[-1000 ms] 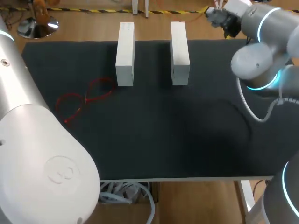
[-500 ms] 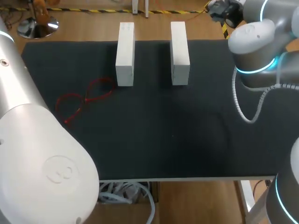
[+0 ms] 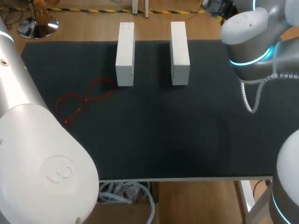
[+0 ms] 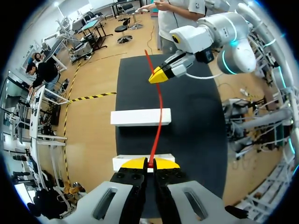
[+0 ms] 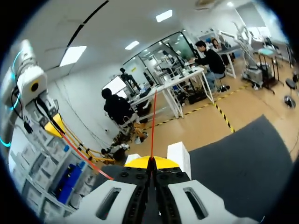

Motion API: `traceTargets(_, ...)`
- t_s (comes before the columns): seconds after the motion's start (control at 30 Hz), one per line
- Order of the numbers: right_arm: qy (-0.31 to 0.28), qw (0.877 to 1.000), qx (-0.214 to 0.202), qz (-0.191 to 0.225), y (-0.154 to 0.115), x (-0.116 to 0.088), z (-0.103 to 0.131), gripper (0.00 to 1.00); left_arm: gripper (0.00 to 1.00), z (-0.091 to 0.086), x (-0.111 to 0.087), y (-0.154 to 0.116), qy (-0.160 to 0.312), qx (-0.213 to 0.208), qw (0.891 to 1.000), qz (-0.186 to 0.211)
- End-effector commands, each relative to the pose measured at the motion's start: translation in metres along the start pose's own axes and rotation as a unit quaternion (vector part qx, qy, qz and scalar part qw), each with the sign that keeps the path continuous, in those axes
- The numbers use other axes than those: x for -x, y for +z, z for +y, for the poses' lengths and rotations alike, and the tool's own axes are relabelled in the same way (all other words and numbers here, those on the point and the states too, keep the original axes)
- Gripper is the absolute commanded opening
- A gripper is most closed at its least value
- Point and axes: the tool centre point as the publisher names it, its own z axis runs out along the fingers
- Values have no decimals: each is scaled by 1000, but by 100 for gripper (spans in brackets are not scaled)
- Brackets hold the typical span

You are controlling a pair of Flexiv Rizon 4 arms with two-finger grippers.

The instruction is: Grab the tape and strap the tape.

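Observation:
A thin red strap (image 4: 158, 112) is stretched in the air between my two grippers, high over the black mat. My left gripper (image 4: 150, 162) is shut on one end of it. My right gripper (image 4: 156, 77) pinches it further along, and a short free end sticks out past its yellow tips. In the right wrist view my right gripper (image 5: 152, 161) is shut on the strap (image 5: 153, 121), and the left gripper (image 5: 56, 125) shows off to its side. A second red strap (image 3: 84, 99) lies looped on the mat's left part. The head view shows neither gripper.
Two white blocks (image 3: 125, 53) (image 3: 180, 51) stand side by side at the far end of the black mat (image 3: 177, 130), below the stretched strap. My right arm (image 3: 247, 37) hangs over the far right corner. My left arm's body (image 3: 42, 154) fills the near left.
My right arm has swung further back and to the left over the far right corner, and its wrist has slid out past the head view's top edge. The looped strap and the blocks have not moved.

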Motion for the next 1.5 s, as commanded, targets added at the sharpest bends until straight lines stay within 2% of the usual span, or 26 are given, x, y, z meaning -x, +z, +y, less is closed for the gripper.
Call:
traceTargets(0.03,-277,943,-38,-182,0,-4,2,0,0,0,0,-1,0,2,1000,1)
traceTargets(0.3,-413,892,-24,-180,5,2,6,0,0,0,0,-1,0,2,1000,1)
traceTargets(0.37,-435,882,-22,-180,5,2,8,0,0,0,0,-1,0,2,1000,1)
traceTargets(0.4,-436,881,-22,-182,6,2,9,0,0,0,0,-1,0,2,1000,1)
traceTargets(0.43,-467,865,-7,-184,6,2,9,0,0,0,0,-1,0,2,1000,1)
traceTargets(0.47,-486,855,7,-181,6,0,11,0,0,0,0,-1,0,2,1000,1)
traceTargets(0.53,-500,849,-4,-171,6,-2,10,0,0,0,0,-1,0,2,1000,1)
traceTargets(0.6,-515,841,4,-164,6,-5,9,0,0,0,0,-1,0,2,1000,1)
traceTargets(0.63,-512,844,-3,-160,6,-6,7,0,0,0,0,-1,0,2,1000,1)
traceTargets(0.67,-527,836,-2,-154,6,-7,6,0,0,0,0,-1,0,2,1000,1)
traceTargets(0.8,-528,838,10,-138,3,-12,2,0,0,0,0,-1,0,2,1000,1)
traceTargets(0.83,-512,850,21,-122,5,-12,3,0,0,0,0,-1,0,2,1000,1)
traceTargets(1.27,-512,850,21,-122,5,-12,3,0,0,0,0,-1,0,2,1000,1)
traceTargets(1.43,-462,874,16,-148,9,-34,4,0,0,0,0,-1,0,2,1000,1)
traceTargets(1.5,-456,875,11,-160,9,-40,6,0,0,0,0,-1,0,2,1000,1)
